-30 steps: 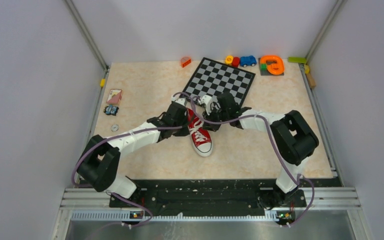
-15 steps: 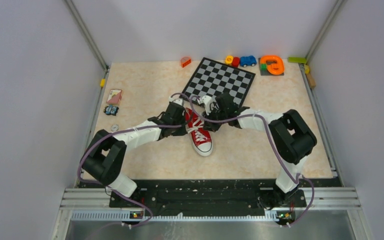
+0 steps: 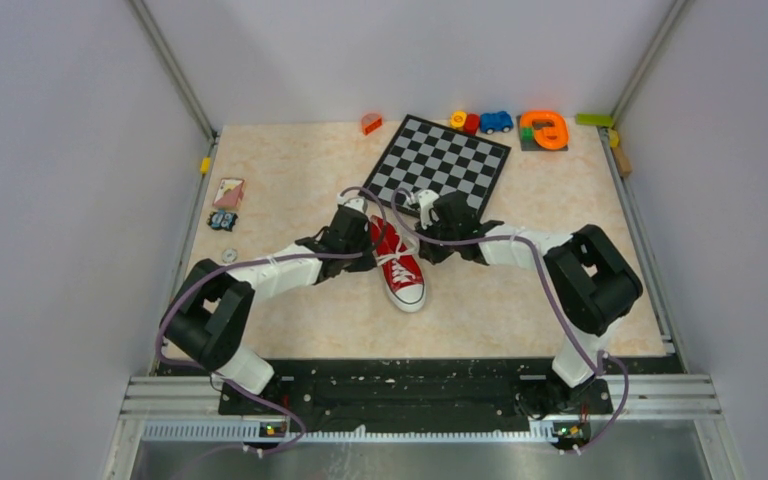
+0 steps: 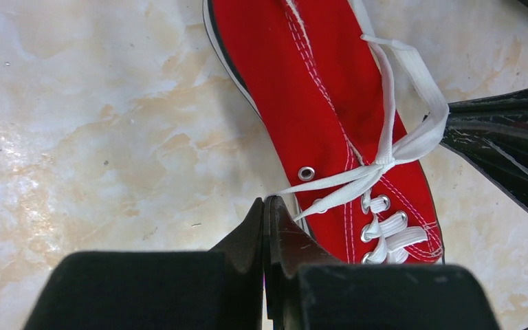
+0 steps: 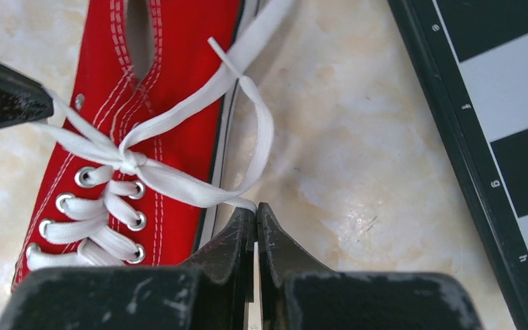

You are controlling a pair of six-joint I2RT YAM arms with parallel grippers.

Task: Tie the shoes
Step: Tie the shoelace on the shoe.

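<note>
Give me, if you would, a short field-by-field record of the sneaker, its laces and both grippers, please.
Shoe: one red sneaker lying on the table, toe toward the arm bases
Lacing: white laces knotted above the top eyelets, one loop slack
Left arm: left gripper shut on the laces, beside the sneaker
Right arm: right gripper shut on the slack loop, on the opposite side
Nearby: chessboard behind the sneaker

On the marbled beige bench (image 3: 290, 160): red sneaker (image 3: 400, 265) centre, chessboard (image 3: 442, 160) behind it, blue toy car (image 3: 496, 121) and orange toy (image 3: 545, 128) along the far edge, card (image 3: 228, 192) far left.
</note>
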